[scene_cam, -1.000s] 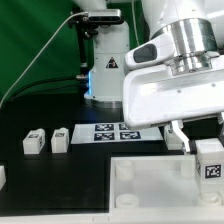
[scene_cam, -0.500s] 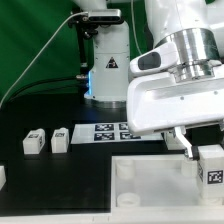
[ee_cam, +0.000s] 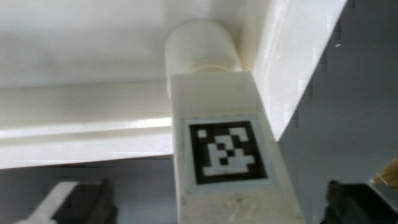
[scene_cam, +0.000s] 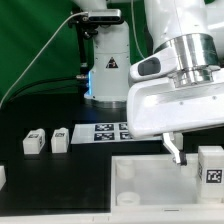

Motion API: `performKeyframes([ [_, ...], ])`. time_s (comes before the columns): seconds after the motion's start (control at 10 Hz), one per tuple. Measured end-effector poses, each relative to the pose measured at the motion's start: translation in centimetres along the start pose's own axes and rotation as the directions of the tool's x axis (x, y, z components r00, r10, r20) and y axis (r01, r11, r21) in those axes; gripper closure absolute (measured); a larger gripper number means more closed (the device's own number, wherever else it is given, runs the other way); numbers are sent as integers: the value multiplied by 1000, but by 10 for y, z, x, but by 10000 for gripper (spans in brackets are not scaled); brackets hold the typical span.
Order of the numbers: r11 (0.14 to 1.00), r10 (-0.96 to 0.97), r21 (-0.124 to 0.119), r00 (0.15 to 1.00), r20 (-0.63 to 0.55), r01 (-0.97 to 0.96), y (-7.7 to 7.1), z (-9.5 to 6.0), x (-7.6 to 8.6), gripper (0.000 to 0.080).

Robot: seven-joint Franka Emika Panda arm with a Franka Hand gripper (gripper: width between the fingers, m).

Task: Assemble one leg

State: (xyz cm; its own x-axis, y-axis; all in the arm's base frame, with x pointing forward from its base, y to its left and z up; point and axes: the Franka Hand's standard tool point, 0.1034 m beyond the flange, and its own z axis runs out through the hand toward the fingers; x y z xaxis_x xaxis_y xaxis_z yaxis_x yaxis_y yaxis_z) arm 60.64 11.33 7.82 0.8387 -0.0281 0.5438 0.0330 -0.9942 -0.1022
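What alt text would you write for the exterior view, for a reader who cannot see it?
A white robot arm's open tool hangs around an upright tagged leg at the white panel's corner, on the exterior view's right. Two loose legs and the marker board lie on the black table farther left.

You are in a robotics lab, not a home or a shop: a white robot arm (scene_cam: 180,95) stands over a matt black table (scene_cam: 60,172), and a green curtain (scene_cam: 30,40) closes off the whole background like a test cell's backdrop. The marker board (scene_cam: 112,131) lying flat on that table carries printed black-and-white square tags. The leg (ee_cam: 217,130) wears a tag of the same kind on one face, and the arm's base column (scene_cam: 107,40) bears a triangular warning sticker (scene_cam: 108,64).
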Motion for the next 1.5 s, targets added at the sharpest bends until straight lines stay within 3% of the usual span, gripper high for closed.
performKeyframes([
  [0.8,1000,0,2,1000,8,0,0,1,-2,151],
  [1.1,995,83,34,978,192,-91,-13,8,1,151],
  [1.5,991,63,65,844,533,-115,-1,4,-9,151],
])
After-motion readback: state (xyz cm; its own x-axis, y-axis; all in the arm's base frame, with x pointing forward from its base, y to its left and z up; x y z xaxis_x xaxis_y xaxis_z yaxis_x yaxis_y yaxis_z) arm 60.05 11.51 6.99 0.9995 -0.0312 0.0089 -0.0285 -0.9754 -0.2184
